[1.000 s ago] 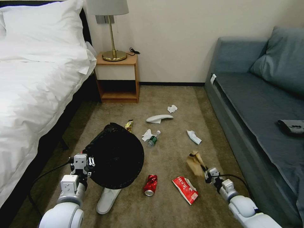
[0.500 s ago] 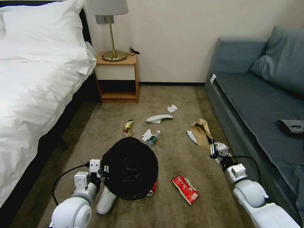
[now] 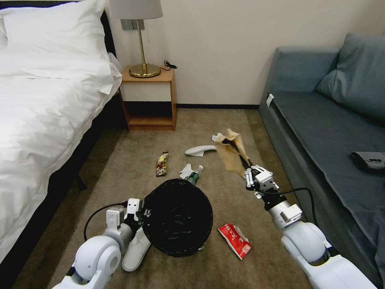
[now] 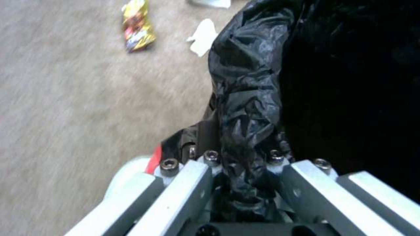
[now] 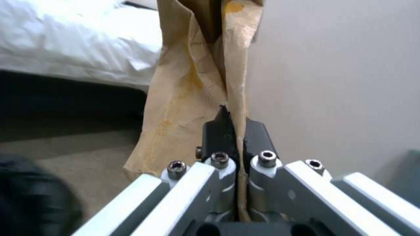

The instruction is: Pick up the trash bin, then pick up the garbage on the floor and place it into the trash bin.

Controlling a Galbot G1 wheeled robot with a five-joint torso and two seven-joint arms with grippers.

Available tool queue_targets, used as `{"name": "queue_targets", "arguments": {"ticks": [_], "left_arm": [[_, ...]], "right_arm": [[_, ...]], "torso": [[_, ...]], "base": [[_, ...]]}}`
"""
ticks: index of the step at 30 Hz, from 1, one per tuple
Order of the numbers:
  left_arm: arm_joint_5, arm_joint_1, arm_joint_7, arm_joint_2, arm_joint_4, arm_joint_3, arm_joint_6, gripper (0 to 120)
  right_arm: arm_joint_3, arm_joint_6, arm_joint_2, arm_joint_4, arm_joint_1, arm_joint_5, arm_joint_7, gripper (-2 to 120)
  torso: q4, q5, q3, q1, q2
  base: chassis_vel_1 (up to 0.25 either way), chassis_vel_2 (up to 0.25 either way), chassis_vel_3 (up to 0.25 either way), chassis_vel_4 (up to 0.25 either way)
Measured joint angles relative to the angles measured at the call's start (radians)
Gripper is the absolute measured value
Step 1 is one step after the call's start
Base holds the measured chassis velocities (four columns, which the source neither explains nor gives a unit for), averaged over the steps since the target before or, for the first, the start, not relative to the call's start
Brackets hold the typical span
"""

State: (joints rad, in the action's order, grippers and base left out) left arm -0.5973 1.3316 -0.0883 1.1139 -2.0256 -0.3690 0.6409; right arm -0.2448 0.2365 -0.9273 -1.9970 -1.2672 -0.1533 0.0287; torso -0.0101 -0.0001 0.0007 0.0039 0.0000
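Swinging up and toward the middle of the room, the right hand [image 3: 244, 165] has carried the brown paper [image 3: 232, 151] from low over the near-right carpet to a raised spot in front of the sofa [image 3: 321, 128]. Its fingers are clamped shut on the lower edge of the paper, which stands up crumpled above them; the right wrist view shows the sheet pinched flat between the dark pads [image 5: 219, 129].

Over the same second the left hand [image 3: 138, 210] has brought the trash bin [image 3: 178, 216] rightward and nearer, so the black-lined mouth now faces up at near centre. That hand is closed on the bag-covered rim, the crinkled plastic bunched between its fingers [image 4: 192, 183] in the left wrist view. The bin now hides the red can that lay just right of it, and its edge overlaps the near white slipper [image 3: 135, 249].

Paper and bin are converging, though the paper is well apart from the mouth, farther off and to the right, so the drop seems not yet ready.

Left on the carpet are the red packet [image 3: 234, 240] just right of the bin, the small bottle [image 3: 194, 176] and a tissue [image 3: 185, 170] at its far rim, the gold wrapper [image 3: 162, 163], and the far slipper [image 3: 199, 150].
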Motion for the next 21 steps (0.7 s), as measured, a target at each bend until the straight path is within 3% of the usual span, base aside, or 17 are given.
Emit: {"name": "queue_targets", "arguments": {"ticks": [2,4,5,10,21], "left_arm": [[-0.004,-0.02,0.007,-0.003,0.009,0.008,0.001,2],[-0.02,-0.093,0.022,-0.007,0.038,0.041,0.002,2],[-0.02,-0.093,0.022,-0.007,0.038,0.041,0.002,2],[-0.029,-0.21,0.03,0.013,0.088,0.114,0.003,2],[-0.025,-0.304,0.037,0.059,0.163,0.19,0.002,2]], "right_arm": [[0.005,-0.001,0.003,-0.007,0.0,0.0,0.0,0],[0.034,-0.004,0.015,-0.028,0.002,0.005,-0.007,0],[0.034,-0.004,0.015,-0.028,0.002,0.005,-0.007,0],[0.092,-0.015,0.025,-0.038,0.021,0.013,-0.014,0],[0.137,-0.026,0.006,-0.029,0.02,0.031,-0.015,0]], "torso": [[-0.0001,0.0,0.0,0.0,0.0],[-0.0002,0.0,0.0,0.0,0.0],[-0.0002,0.0,0.0,0.0,0.0],[-0.0002,0.0001,0.0,0.0,0.0],[-0.0001,0.0001,0.0,0.0,0.0]], "base": [[0.0,0.0,0.0,0.0],[0.0,0.0,0.0,0.0],[0.0,0.0,0.0,0.0],[0.0,0.0,0.0,0.0],[0.0,0.0,0.0,0.0]]}}
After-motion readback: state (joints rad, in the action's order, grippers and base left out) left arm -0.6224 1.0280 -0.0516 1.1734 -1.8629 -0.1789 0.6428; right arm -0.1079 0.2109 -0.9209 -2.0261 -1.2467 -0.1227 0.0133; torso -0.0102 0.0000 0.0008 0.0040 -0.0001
